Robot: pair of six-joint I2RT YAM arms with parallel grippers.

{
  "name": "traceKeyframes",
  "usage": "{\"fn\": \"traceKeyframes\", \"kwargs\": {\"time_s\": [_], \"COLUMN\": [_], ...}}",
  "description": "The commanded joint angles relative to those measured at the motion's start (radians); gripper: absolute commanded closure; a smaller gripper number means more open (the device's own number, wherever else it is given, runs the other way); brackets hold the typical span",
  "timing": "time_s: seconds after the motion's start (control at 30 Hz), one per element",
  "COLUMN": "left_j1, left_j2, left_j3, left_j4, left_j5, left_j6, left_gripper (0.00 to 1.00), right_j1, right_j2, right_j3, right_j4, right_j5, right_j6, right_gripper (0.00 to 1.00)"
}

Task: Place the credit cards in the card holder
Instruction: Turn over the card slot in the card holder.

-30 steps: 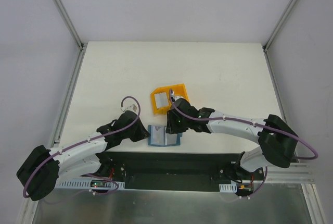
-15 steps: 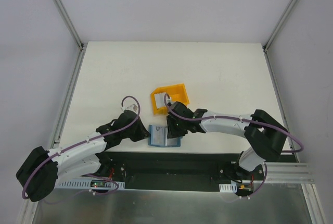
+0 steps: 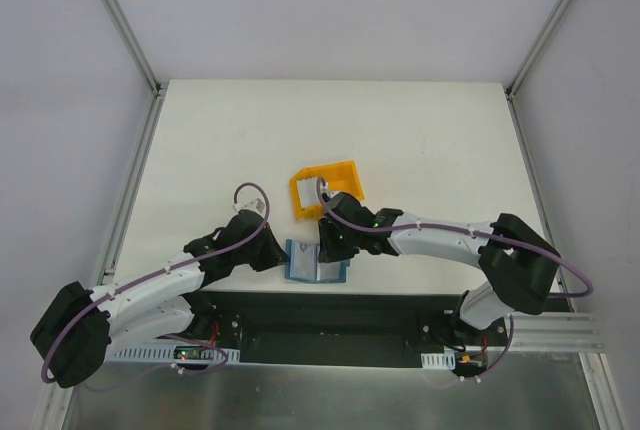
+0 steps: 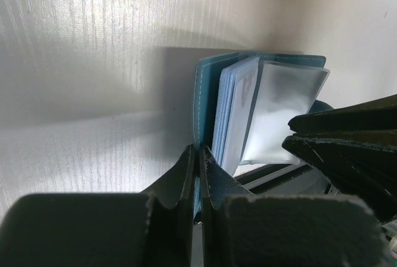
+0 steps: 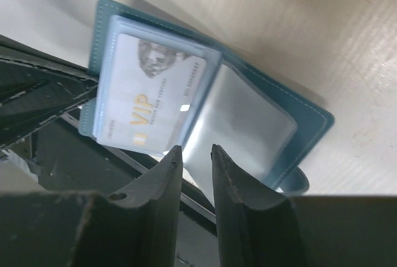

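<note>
While the card holder (image 3: 315, 262) lies open at the near edge of the table (image 3: 400, 130), my left gripper (image 4: 198, 153) clamps its cover. One credit card (image 5: 149, 99) sits inside a sleeve; if my right gripper (image 5: 193, 153) grips anything, I cannot tell.

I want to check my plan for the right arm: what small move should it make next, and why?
Probably lift the right tool away from the card holder. A credit card already seems seated inside it, the left tool pinches its edge, and the right tool seems to hold nothing.
</note>
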Motion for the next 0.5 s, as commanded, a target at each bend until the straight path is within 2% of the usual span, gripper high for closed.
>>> {"fn": "traceKeyframes", "kwargs": {"time_s": [0.0,0.2,0.47], "left_j1": [-0.006,-0.006,-0.006], "left_j2": [-0.006,-0.012,-0.029], "left_j3": [0.038,0.04,0.066], "left_j4": [-0.012,-0.013,-0.018], "left_j5": [0.002,0.004,0.03], "left_j6": [0.019,0.021,0.033], "left_gripper": [1.0,1.0,1.0], "right_j1": [0.006,0.006,0.006], "right_j2": [0.021,0.072,0.093], "right_j3": [0.032,0.0,-0.008], "right_j4": [0.037,-0.002,-0.043], "right_j5": [-0.032,0.01,0.06], "right_j6": [0.01,0.075,0.076], "right_gripper": [0.71,0.71,0.7]}}
